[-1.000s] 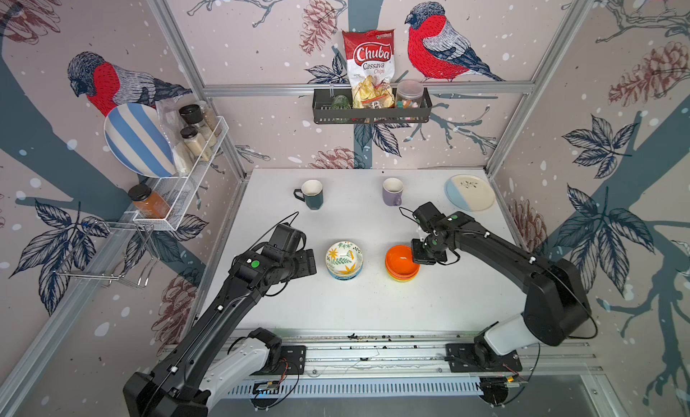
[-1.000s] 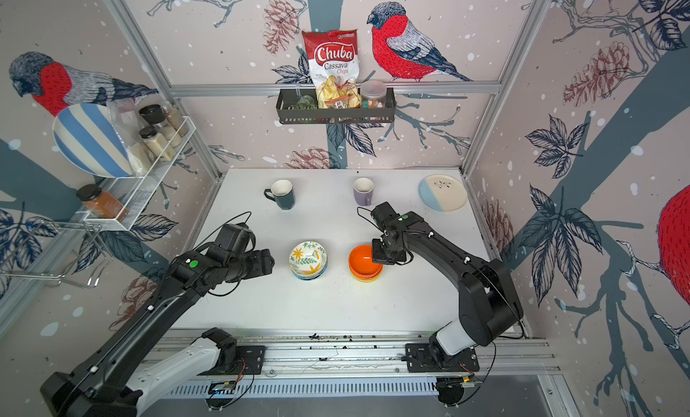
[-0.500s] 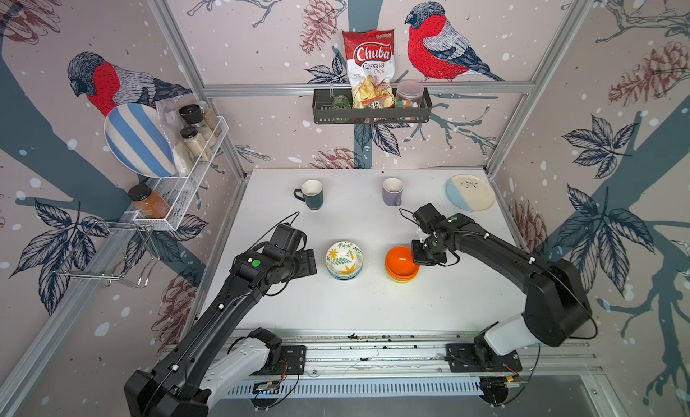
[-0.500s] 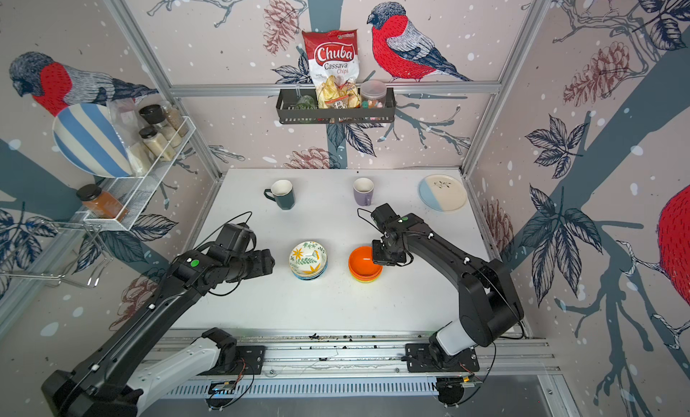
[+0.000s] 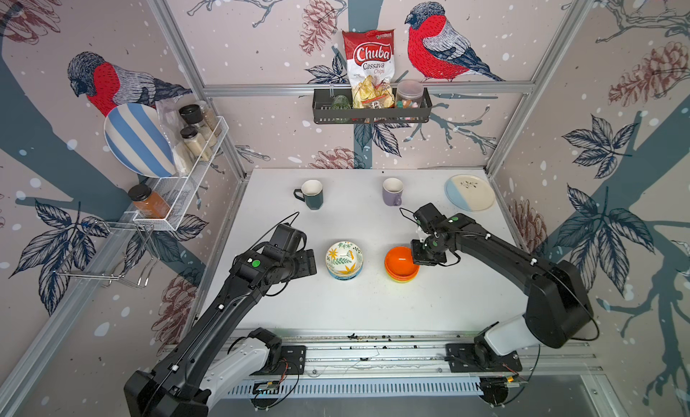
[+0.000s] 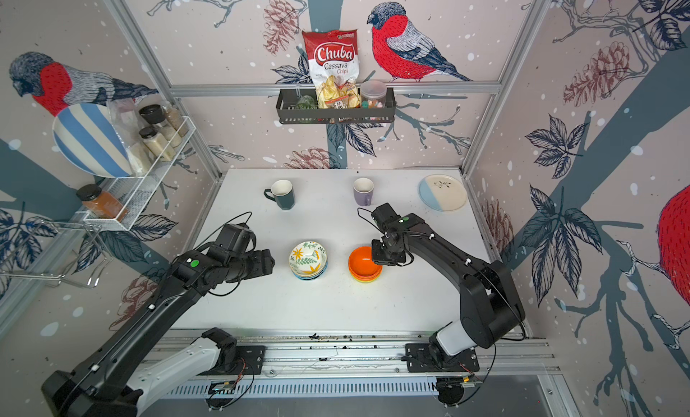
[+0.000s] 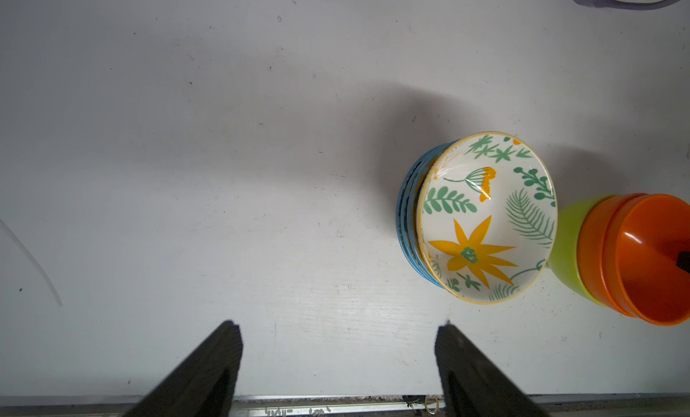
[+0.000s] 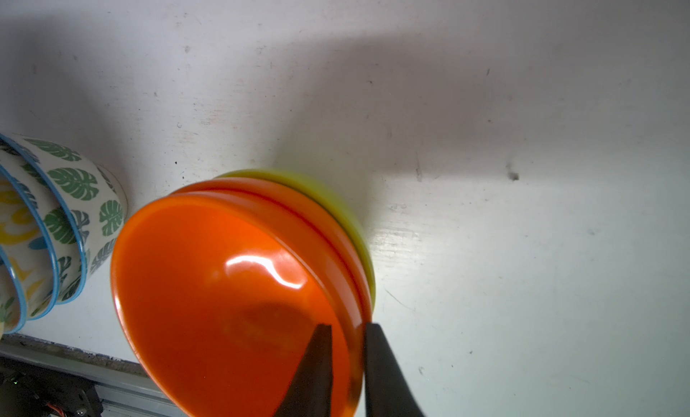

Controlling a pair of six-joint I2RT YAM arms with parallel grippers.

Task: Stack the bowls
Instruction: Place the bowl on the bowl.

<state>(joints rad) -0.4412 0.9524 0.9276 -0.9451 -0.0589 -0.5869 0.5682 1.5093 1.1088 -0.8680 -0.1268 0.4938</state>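
Right claw [image 8: 349,324] has two thin black fingers close together, one inside and one outside the smooth rim of the top orange bowl [image 8: 224,284], and it is not clear if they squeeze it. That shiny round bowl sits in a second orange bowl [image 7: 593,247], which sits in a lime green bowl [image 8: 328,196], making a pile of three on the white table [image 5: 373,307]. Left claw [image 7: 338,323] is spread wide and empty near the other pile, where one flower bowl [image 7: 485,217] rests in three blue-rimmed bowls [image 7: 409,217]; one dark green mug [image 5: 313,194], one purple mug [image 5: 392,191] and one flat plate [image 5: 469,193] stand far back.
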